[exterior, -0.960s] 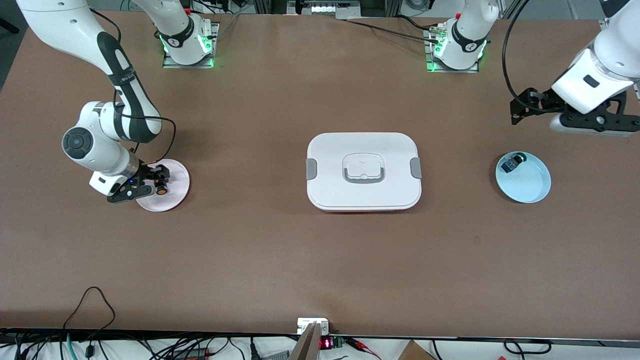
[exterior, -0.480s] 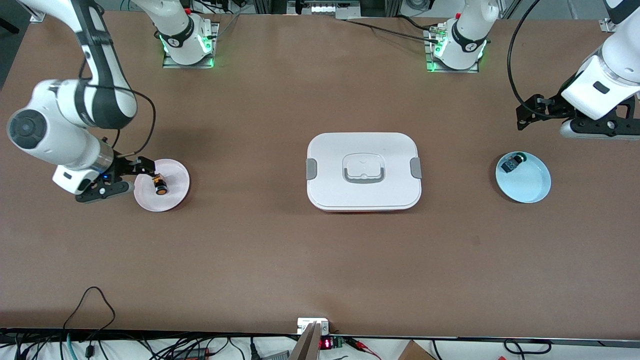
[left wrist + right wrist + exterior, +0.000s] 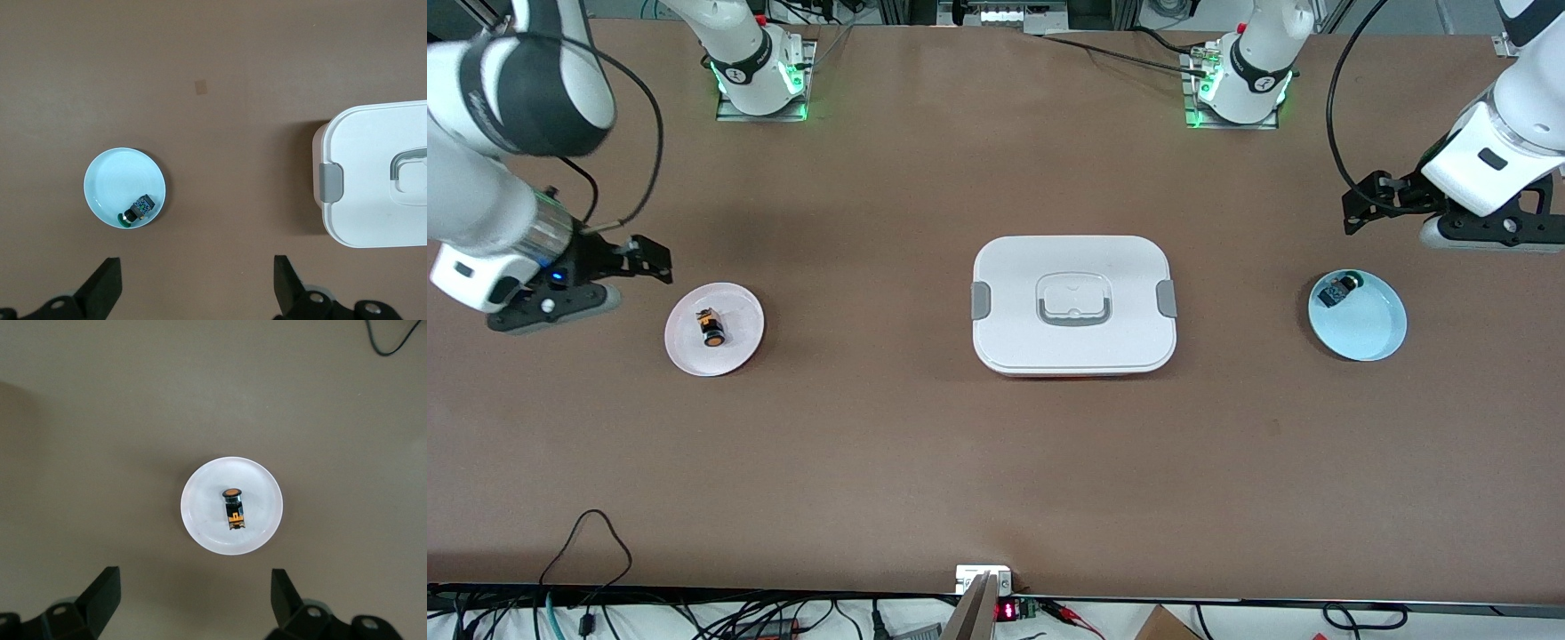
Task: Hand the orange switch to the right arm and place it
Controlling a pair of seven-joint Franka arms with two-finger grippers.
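The orange switch lies on its side on a small pale pink plate toward the right arm's end of the table. It also shows in the right wrist view, on the plate. My right gripper is open and empty, up over bare table beside the plate; in its wrist view the jaws stand wide apart. My left gripper is open and empty, over the table beside a light blue plate, and waits; it also shows in its wrist view.
A white lidded box with a grey handle sits mid-table. The light blue plate holds a dark green-capped switch. Cables run along the table's front edge.
My right gripper let go of the orange switch on the pink plate, then rose and drew back toward the right arm's end of the table. The left arm barely shifted.
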